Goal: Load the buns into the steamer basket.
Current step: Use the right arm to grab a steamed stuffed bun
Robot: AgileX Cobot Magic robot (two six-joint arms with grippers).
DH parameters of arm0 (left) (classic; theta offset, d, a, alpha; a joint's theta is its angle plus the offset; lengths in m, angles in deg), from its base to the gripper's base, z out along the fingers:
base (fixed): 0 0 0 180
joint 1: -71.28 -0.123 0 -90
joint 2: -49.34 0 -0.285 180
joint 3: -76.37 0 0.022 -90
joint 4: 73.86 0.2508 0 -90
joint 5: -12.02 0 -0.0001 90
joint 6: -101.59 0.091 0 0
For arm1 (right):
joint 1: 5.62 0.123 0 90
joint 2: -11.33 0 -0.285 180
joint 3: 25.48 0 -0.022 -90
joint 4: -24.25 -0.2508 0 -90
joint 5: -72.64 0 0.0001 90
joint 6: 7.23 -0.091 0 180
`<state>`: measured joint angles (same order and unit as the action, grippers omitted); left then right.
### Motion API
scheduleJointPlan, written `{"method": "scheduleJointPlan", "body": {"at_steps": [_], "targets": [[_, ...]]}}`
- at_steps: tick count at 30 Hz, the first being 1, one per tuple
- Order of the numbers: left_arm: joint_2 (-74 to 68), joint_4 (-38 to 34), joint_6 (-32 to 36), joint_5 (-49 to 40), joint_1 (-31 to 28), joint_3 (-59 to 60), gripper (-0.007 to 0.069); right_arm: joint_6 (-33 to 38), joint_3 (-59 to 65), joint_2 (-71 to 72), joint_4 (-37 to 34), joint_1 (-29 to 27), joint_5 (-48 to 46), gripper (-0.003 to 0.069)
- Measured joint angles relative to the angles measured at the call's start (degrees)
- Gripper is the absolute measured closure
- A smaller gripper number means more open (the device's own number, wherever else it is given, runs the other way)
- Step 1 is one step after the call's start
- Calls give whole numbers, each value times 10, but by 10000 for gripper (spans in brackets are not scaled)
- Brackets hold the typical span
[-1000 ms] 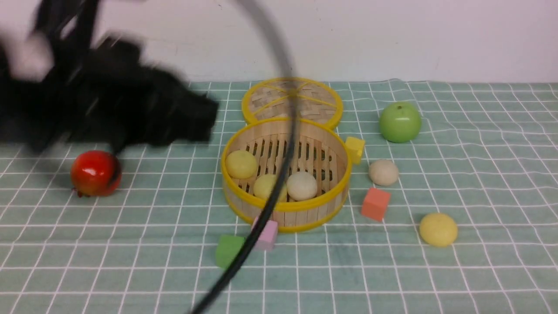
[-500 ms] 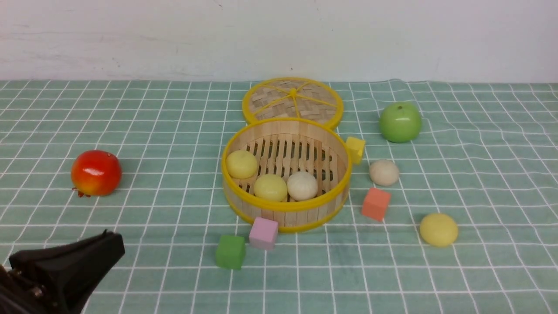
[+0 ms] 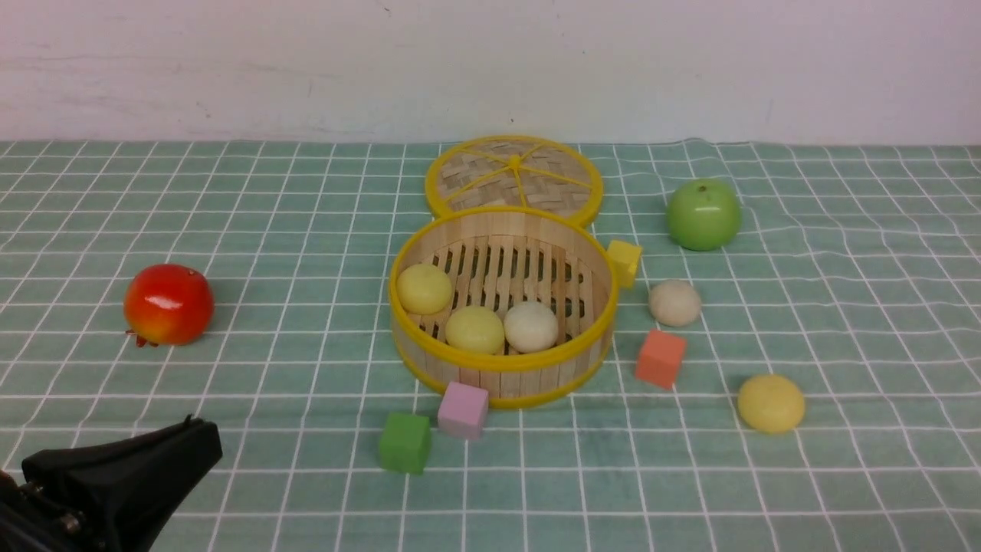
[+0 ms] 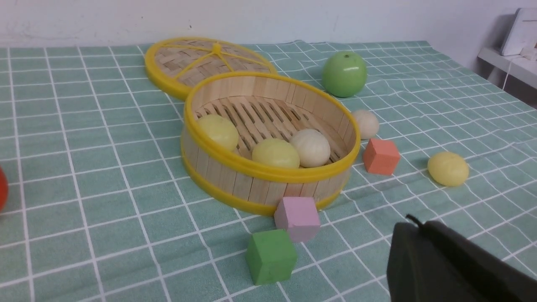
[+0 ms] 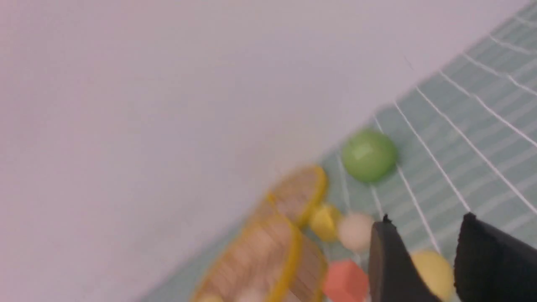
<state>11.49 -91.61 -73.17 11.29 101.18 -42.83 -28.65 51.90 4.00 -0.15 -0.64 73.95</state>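
The steamer basket [image 3: 502,366] stands mid-table and holds three buns: two pale yellow [image 3: 424,288] [image 3: 475,330] and one beige-white [image 3: 531,326]. A beige-white bun [image 3: 674,302] and a pale yellow bun [image 3: 770,402] lie on the cloth to its right. My left gripper [image 3: 191,437] is shut and empty, well above the table at the front left, far from the basket; it also shows in the left wrist view [image 4: 413,224]. My right gripper [image 5: 427,218] is out of the front view. Its blurred wrist view shows it open, with the loose yellow bun [image 5: 432,270] seen beyond, between the fingers.
The flat woven lid [image 3: 513,176] lies behind the basket. A green apple [image 3: 703,215] sits at the right back, a pomegranate [image 3: 168,303] at the left. Yellow [image 3: 625,261], orange [image 3: 660,358], pink [image 3: 463,409] and green [image 3: 404,442] cubes lie around the basket.
My left arm, a blur at the upper left with its cable across the basket, has pulled back to the front left corner. The buns have not moved.
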Motion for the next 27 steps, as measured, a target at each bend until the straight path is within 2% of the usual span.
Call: {"method": "scheduleJointPlan", "body": {"at_steps": [2, 4, 5, 9, 12, 21, 27], "targets": [[0, 0, 0, 0, 0, 0, 638, 6, -36, -18, 10, 8, -37, 452], [0, 0, 0, -1, 0, 0, 638, 48, -138, -98, 58, 28, -164, 500], [0, 0, 0, -1, 0, 0, 638, 69, -177, -135, 77, 34, -199, 517], [0, 0, 0, -1, 0, 0, 638, 155, -345, -341, 151, 53, -404, 581], [0, 0, 0, -2, 0, 0, 638, 181, -451, -519, 188, 54, -504, 601], [0, 0, 0, -3, 0, 0, 638, 188, -586, -798, 196, 54, -511, 600], [0, 0, 0, -3, 0, 0, 638, 188, -644, -929, 200, 54, -486, 552]]}}
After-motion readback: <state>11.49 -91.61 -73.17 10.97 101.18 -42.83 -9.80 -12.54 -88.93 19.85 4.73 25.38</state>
